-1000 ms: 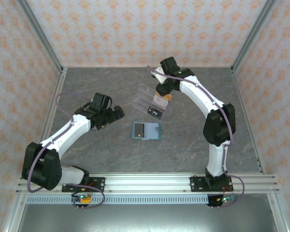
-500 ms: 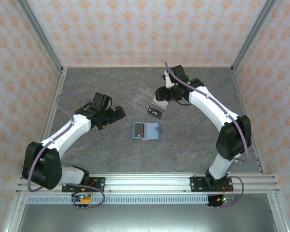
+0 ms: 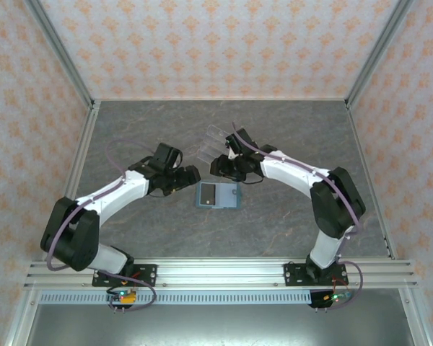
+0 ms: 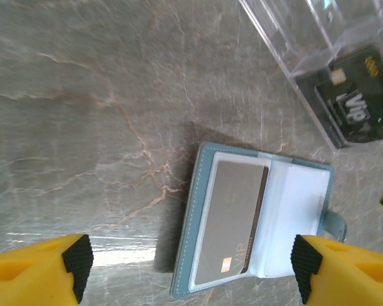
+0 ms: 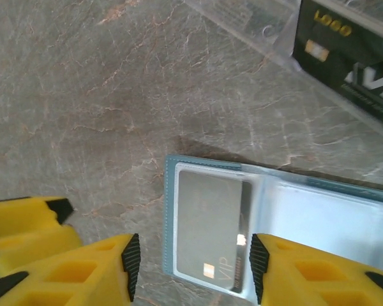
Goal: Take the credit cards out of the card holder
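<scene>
The teal-blue card holder (image 3: 228,197) lies open on the grey table. A grey credit card (image 4: 233,217) sits under the clear sleeve of its left panel; the right panel's sleeve looks pale and empty. My left gripper (image 3: 190,178) hovers at the holder's left edge, and its open jaws (image 4: 190,268) span only part of the holder. My right gripper (image 3: 226,169) hangs just behind the holder. It is open (image 5: 195,264), with a pad on either side of the grey card (image 5: 210,233) and nothing between the pads. The holder (image 5: 319,220) lies flat below.
A clear acrylic tiered stand (image 3: 213,137) stands just behind the holder, holding a black VIP card (image 4: 360,102), also in the right wrist view as the black card (image 5: 348,44). The two grippers are close together. Patterned walls and metal rails enclose the table.
Both arms have closed in on the card holder. The right gripper came down from the acrylic stand toward it. The left gripper moved right, and its jaws narrowed a little.
</scene>
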Robot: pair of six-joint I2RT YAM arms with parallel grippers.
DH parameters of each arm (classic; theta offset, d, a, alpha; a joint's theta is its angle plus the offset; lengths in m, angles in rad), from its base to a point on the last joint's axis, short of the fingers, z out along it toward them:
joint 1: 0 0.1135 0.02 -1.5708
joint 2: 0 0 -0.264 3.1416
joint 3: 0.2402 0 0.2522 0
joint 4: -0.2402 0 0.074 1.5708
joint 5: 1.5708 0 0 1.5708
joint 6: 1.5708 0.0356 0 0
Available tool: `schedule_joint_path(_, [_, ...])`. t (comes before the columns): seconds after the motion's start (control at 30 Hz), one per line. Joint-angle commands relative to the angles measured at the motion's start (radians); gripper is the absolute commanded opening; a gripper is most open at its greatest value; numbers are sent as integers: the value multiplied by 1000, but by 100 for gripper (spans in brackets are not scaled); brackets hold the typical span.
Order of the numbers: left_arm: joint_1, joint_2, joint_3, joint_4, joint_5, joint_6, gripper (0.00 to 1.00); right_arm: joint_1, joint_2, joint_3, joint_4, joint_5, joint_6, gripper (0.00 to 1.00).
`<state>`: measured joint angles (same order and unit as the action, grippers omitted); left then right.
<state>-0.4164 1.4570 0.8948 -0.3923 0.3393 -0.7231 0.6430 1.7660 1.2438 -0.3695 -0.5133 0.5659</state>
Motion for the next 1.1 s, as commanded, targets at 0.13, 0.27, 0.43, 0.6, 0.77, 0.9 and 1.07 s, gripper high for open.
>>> schedule_joint_path(0.13, [-47,97,52,56,35,4,65,0,74,-27,62,-23,95,42])
schedule_joint_path(0.27, [-56,142,68,58,41,-4,51,0,106,-30,69,-23,104,36])
schedule_joint_path(0.43, [-67,191,67,89,51,-34,40,0,132,-33,74,-28,102,32])
schedule_joint_path(0.6, [-70,229,70,97,50,-50,27,0,158,-30,80,-49,84,28])
schedule_joint_path(0.77, [-69,249,72,93,46,-53,22,0,174,-28,80,-57,75,25])
schedule_joint_path(0.9, [-69,265,66,90,41,-55,19,0,175,-29,72,-60,64,24])
schedule_joint_path(1.07, [-69,278,62,73,13,-47,15,0,175,-17,30,-62,9,21])
